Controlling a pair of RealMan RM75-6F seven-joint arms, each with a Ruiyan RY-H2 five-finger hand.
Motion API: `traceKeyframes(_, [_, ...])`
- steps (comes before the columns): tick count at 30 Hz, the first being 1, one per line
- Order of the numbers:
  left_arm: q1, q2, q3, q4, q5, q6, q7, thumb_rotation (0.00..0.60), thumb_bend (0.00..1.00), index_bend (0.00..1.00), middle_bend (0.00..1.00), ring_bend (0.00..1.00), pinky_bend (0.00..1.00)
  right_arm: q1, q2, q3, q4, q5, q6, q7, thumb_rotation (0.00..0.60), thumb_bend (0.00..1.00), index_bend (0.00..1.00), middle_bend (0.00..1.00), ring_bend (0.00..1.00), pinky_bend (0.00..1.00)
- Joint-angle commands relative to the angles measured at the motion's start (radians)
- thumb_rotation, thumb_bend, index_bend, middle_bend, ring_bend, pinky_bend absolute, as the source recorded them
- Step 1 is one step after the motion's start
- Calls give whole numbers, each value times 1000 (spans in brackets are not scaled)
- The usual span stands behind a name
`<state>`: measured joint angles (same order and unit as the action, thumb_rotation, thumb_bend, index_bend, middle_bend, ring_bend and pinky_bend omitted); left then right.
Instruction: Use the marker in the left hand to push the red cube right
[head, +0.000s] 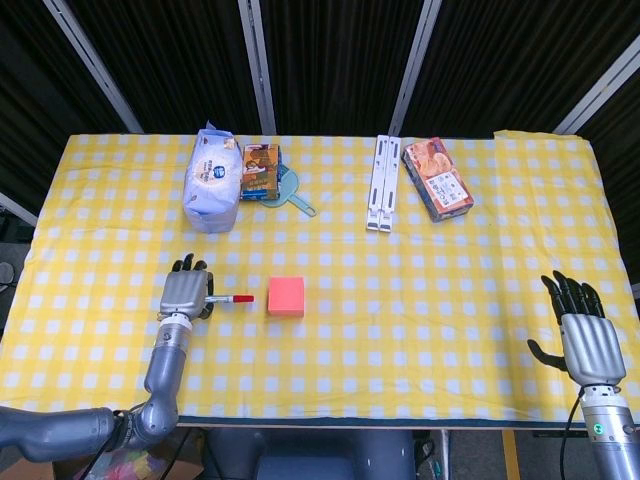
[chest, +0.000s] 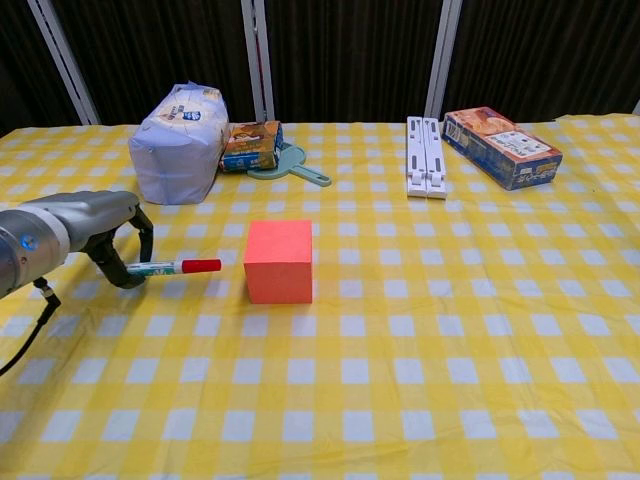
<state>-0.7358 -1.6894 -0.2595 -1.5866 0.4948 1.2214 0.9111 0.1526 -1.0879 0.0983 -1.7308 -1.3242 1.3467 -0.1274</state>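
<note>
The red cube (head: 286, 297) (chest: 279, 261) sits on the yellow checked cloth near the middle of the table. My left hand (head: 184, 294) (chest: 95, 225) is to its left and grips a marker (head: 230, 299) (chest: 174, 267) with a red cap. The marker lies level, its cap pointing right at the cube's left face, a small gap short of it. My right hand (head: 586, 338) hovers at the table's near right corner with fingers spread and nothing in it. The chest view does not show that hand.
Along the back stand a white-blue bag (head: 212, 181) (chest: 179, 143), a small snack box (head: 260, 171) (chest: 251, 146), a teal paddle (head: 293, 192) (chest: 292, 165), a white folding stand (head: 382, 183) (chest: 426, 157) and an orange box (head: 437, 178) (chest: 501, 133).
</note>
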Motion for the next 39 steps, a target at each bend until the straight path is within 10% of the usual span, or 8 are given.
traceKeyframes(1, [-20,-22,-15,11,-24,-2,8,600,493,601,177,23,108,0,0,0,0,1,0,1,600,303,0,0,0,0])
traceKeyframes(23, [-193,-215,-93,146,-105,-29,73,600,494,606,181,24,108,-1,7,0,0,-1,-5,22,600,303,0,0,0,0])
traceKeyframes(39, [-206,-163,-86,32,-150,56,137,600,495,611,183,24,108,-1,6,0,-3,0,-5,19,600,303,0,0,0,0])
